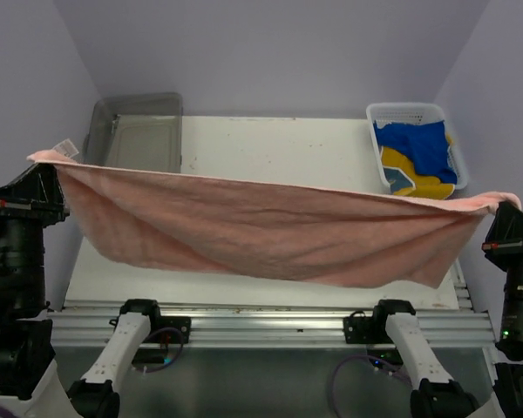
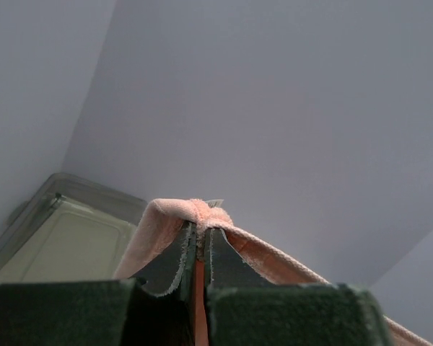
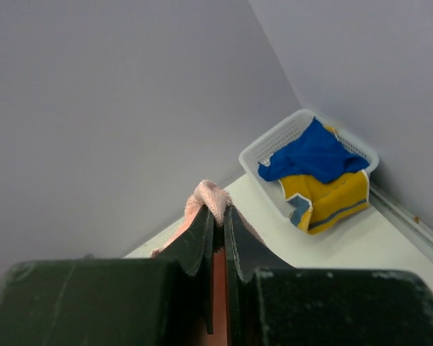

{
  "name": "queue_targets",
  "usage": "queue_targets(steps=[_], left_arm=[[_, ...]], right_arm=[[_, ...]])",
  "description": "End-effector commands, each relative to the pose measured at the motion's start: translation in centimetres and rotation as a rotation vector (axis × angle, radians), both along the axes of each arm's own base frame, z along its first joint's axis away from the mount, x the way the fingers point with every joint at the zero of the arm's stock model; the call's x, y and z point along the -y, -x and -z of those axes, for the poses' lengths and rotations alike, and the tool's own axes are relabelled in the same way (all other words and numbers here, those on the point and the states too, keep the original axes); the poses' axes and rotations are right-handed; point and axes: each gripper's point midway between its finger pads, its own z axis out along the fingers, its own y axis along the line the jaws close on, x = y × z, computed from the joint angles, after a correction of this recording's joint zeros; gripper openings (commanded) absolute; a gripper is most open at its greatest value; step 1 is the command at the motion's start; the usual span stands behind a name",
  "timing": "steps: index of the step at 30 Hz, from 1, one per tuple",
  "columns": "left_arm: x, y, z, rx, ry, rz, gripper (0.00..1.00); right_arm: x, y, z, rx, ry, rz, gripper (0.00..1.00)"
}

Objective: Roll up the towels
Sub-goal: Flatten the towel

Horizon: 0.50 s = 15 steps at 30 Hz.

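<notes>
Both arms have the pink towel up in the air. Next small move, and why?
Probably lower both arms together and lay the pink towel flat on the table. Both pairs of jaws are shut on its top corners and it hangs stretched between them, sagging over the tabletop. Rolling likely needs it spread flat first.

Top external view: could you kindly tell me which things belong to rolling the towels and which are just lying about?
For the job: pink towel, pinched at its ends by the left arm's fingers and the right arm's fingers; blue towel and yellow towel, lying in the white mesh basket.
Lying about: that basket, grey tray, table.
</notes>
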Motion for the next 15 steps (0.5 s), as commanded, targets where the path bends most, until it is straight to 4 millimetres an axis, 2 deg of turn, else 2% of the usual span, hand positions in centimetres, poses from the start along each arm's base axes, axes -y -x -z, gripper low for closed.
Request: queue_targets(steps=[1, 3, 4, 5, 6, 7, 8, 9, 10, 11, 12, 13, 14, 15], left_arm=[[-2.5, -0.2, 2.6, -0.088, 0.001, -0.125, 0.00], [-2.1, -2.2, 6.2, -0.185, -0.014, -0.109, 0.00], [-1.7, -3.2, 7.8, -0.226, -0.018, -0.093, 0.00], [-0.9, -5.3, 11.3, -0.311, -0.031, -0.056, 0.00], [-0.5, -6.5, 13.3, -0.359, -0.032, -0.038, 0.00], [-0.2, -7.6, 15.4, -0.405, -0.033, -0.025, 0.00], [0.2, -9.7, 19.6, -0.495, -0.035, -0.011, 0.00], [0.4, -10.7, 21.7, -0.539, -0.033, -0.009, 0.00], [0.6, -12.3, 24.3, -0.607, -0.035, -0.006, 0.00], [0.9, -13.7, 27.6, -0.673, -0.013, 0.000, 0.00], [1.2, -14.7, 29.4, -0.718, -0.008, 0.011, 0.00], [2.0, -16.2, 32.2, -0.805, -0.004, 0.046, 0.00], [2.3, -17.1, 34.0, -0.845, 0.018, 0.049, 0.00], [2.4, -17.8, 35.2, -0.881, 0.022, 0.053, 0.00]], right_arm=[[1.1, -1.5, 5.5, -0.198, 0.022, 0.050, 0.00], [0.6, -2.7, 8.0, -0.257, 0.008, 0.023, 0.00], [0.4, -3.9, 11.1, -0.332, -0.001, 0.009, 0.00], [0.3, -4.6, 12.6, -0.362, -0.019, 0.000, 0.00], [0.0, -5.7, 13.7, -0.373, -0.025, -0.016, 0.00], [-0.4, -7.5, 17.6, -0.472, -0.041, -0.040, 0.00], [-0.5, -9.0, 18.6, -0.479, -0.053, -0.051, 0.00], [-0.6, -10.2, 20.1, -0.509, -0.057, -0.055, 0.00], [-0.5, -11.6, 23.8, -0.592, -0.065, -0.053, 0.00], [-0.3, -13.8, 25.0, -0.611, -0.065, -0.047, 0.00], [-0.2, -14.9, 26.5, -0.642, -0.066, -0.045, 0.00], [0.1, -16.0, 29.3, -0.706, -0.063, -0.028, 0.00], [0.4, -17.6, 29.8, -0.695, -0.058, -0.016, 0.00], [0.7, -19.1, 32.1, -0.763, -0.059, -0.004, 0.00]])
